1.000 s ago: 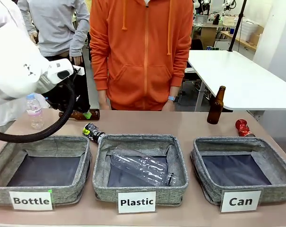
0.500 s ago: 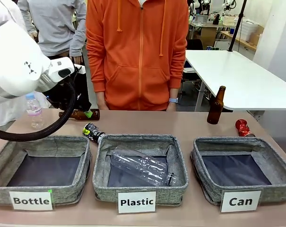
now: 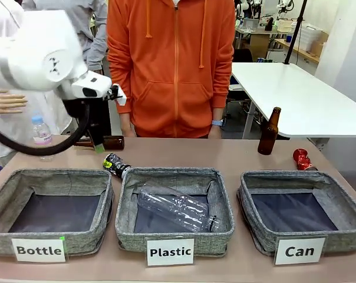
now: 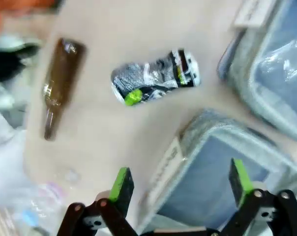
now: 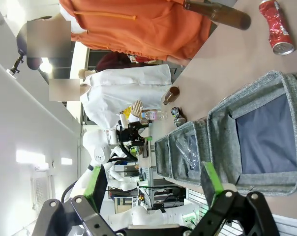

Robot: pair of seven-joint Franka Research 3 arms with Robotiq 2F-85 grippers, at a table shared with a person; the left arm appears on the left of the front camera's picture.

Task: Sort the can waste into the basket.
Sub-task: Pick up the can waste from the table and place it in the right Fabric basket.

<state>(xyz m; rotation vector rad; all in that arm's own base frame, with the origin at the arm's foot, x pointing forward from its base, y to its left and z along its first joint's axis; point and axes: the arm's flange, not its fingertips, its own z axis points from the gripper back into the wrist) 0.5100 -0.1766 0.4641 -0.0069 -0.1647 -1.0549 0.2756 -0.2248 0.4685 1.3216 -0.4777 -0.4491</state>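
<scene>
Two crushed drink cans lie on the desk (image 3: 237,156), both outside the grey woven basket (image 3: 257,227) with the white "Can" label, which sits nearest the robot's right with its dark lining showing. The dark can (image 3: 116,164) rests on its side just beyond the far left corner of the "Plastic" basket (image 3: 126,227), near the gap between that one and the "Bottle" basket (image 3: 101,227). From the left wrist it looks badly crumpled, mostly black and silver-grey, with white bands near one end and a bright yellow-green patch near the other. The red can (image 3: 302,159) lies beyond the far right corner of the "Can" basket, close to the desk's right edge. It is shiny, dented and twisted, and the right wrist view shows a silvery rim at one end. An upright brown bottle (image 3: 269,132) stands a little to its left, and another brown bottle (image 3: 107,142) lies flat behind the dark can. The left gripper (image 4: 180,182) hangs above the far left of the desk with its fingers spread wide and holding nothing, the dark can ahead of them. The right gripper (image 5: 154,181) is also spread and holds nothing, looking out over the "Can" basket.
</scene>
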